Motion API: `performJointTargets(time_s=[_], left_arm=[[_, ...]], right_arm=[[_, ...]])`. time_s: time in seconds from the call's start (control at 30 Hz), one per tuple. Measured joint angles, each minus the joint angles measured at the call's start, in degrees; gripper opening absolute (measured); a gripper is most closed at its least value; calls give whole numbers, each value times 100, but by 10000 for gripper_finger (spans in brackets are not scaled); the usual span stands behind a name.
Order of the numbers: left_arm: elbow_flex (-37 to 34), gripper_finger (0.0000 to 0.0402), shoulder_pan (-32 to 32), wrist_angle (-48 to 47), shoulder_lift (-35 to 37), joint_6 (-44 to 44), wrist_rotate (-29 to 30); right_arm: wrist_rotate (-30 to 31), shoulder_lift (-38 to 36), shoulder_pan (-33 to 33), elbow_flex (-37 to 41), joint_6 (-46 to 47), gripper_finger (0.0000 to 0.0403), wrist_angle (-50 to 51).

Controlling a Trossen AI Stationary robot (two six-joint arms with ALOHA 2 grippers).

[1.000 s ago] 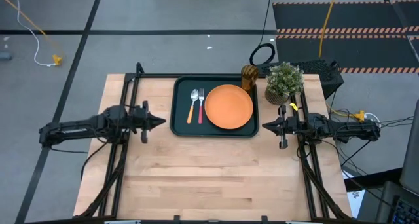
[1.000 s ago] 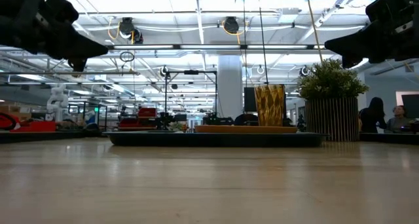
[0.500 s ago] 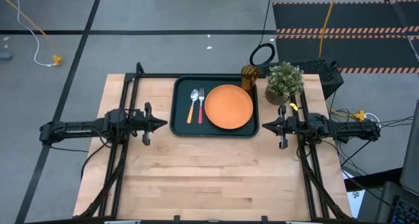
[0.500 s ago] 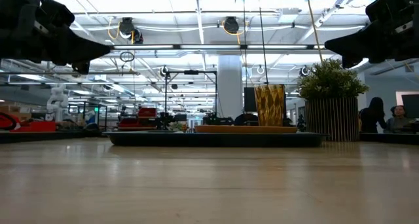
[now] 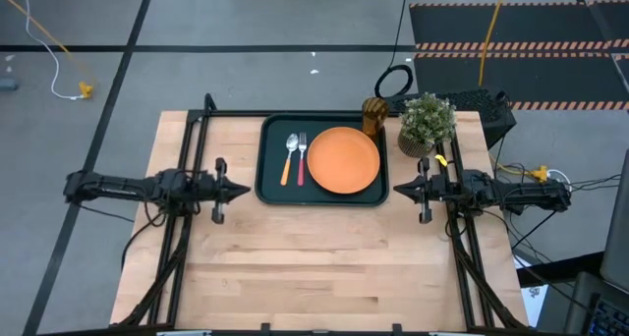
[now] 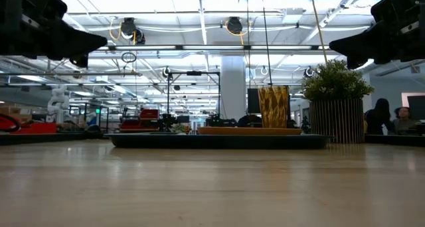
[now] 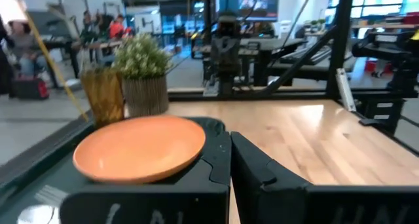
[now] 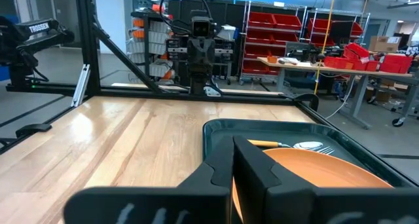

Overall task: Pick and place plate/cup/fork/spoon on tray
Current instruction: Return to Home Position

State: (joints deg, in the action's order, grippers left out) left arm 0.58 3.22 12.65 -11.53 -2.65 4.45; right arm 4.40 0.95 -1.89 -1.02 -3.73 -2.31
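The dark green tray (image 5: 267, 184) lies at the table's far middle. On it lie the orange plate (image 5: 344, 160), the orange-handled spoon (image 5: 289, 159) and the red-handled fork (image 5: 302, 160). The amber cup (image 5: 373, 114) stands in the tray's far right corner, also in the left wrist view (image 7: 105, 93). My left gripper (image 5: 246, 191) is shut and empty, left of the tray. My right gripper (image 5: 396, 189) is shut and empty, right of the tray. Both hang above the table.
A potted green plant (image 5: 427, 123) stands right of the cup. A dark frame (image 5: 206, 110) runs along the table's far edge and sides. Bare wood (image 5: 314, 267) fills the near half of the table.
My left gripper has drawn slightly toward the table's near edge and its arm has pulled in a little; it stays shut. The right arm has kept still.
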Motion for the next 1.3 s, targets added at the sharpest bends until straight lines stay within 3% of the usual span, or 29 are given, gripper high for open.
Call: performJointTargets(time_s=[0.47,1.3], left_arm=[[2,0,210,-561,1148,-518,-31],[15,20,206,-1205,924,-450,-296]], right_arm=[[1,-1,0,0,2,0,-1],[1,-2,2,0,0,0,-1]])
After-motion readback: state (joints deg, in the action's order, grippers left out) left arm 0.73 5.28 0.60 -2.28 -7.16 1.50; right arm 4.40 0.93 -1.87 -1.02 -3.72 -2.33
